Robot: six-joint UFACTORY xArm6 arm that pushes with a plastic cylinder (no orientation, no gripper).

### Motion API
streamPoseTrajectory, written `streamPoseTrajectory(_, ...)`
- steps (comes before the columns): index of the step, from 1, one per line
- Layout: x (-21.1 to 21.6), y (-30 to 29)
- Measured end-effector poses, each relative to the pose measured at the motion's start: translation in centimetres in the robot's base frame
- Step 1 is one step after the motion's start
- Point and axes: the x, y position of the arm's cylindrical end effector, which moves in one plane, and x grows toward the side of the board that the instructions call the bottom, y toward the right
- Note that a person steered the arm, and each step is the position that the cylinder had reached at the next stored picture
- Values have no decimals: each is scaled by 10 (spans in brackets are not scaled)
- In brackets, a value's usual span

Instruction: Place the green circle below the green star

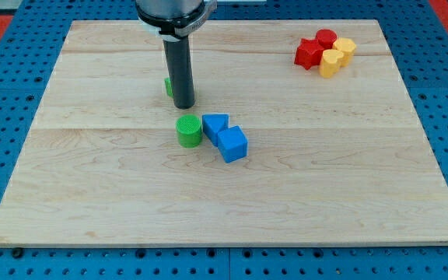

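The green circle [188, 131] is a short cylinder near the middle of the wooden board [92, 171]. The green star [168, 86] lies just above it toward the view's top and is mostly hidden behind my rod; only a green sliver shows at the rod's left. My tip [183, 105] rests on the board right beside the green star and just above the green circle, apart from the circle by a small gap.
A blue triangle [215, 124] and a blue cube [232, 144] touch each other just right of the green circle. At the view's top right sit a red star [309, 54], a red block [327, 38], a yellow heart [330, 64] and a yellow block [344, 50].
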Motion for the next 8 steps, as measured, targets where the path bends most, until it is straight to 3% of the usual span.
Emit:
streamPoseTrajectory(2, 100, -35)
streamPoseTrajectory(3, 130, -19)
streamPoseTrajectory(4, 109, 16)
streamPoseTrajectory(8, 67, -11)
